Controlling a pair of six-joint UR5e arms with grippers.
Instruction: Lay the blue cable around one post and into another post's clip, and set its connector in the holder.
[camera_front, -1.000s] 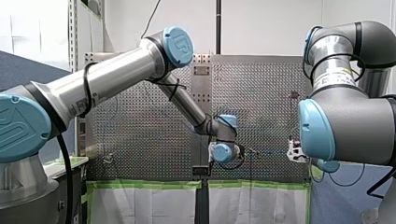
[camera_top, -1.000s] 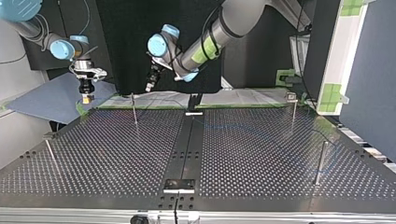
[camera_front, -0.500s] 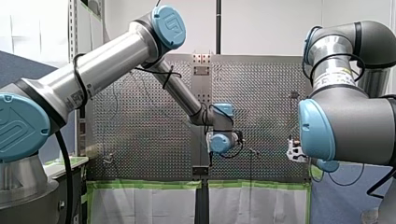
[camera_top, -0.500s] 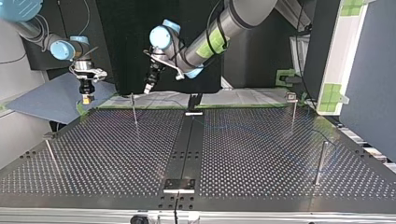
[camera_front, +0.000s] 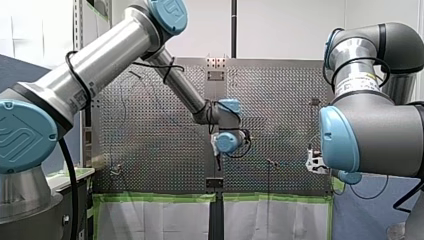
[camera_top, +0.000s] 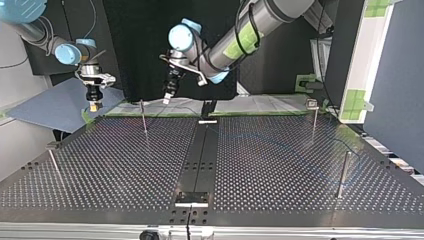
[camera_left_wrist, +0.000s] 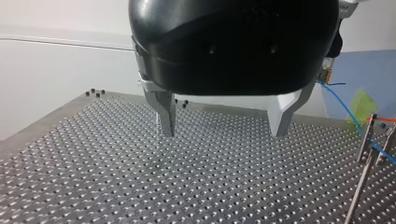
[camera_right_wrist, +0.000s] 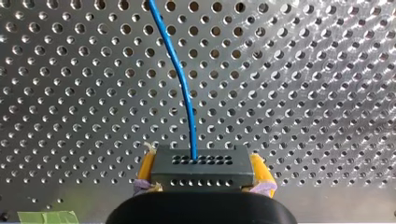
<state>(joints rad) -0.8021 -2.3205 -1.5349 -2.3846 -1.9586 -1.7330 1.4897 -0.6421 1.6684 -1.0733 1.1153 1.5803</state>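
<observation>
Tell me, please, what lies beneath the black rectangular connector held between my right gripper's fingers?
The perforated metal table shows around the black rectangular connector, with the thin blue cable running from it across the holes. The patch straight beneath the connector is hidden.

My left gripper (camera_left_wrist: 224, 126) hangs over the table (camera_left_wrist: 93, 177), fingers (camera_left_wrist: 166, 114) spread. My right gripper (camera_right_wrist: 203, 171), at its edge, clamps the connector (camera_right_wrist: 201, 164).

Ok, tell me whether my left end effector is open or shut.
Open: on the left end effector, the metal fingers stand wide apart, only perforated table showing between them.
</observation>
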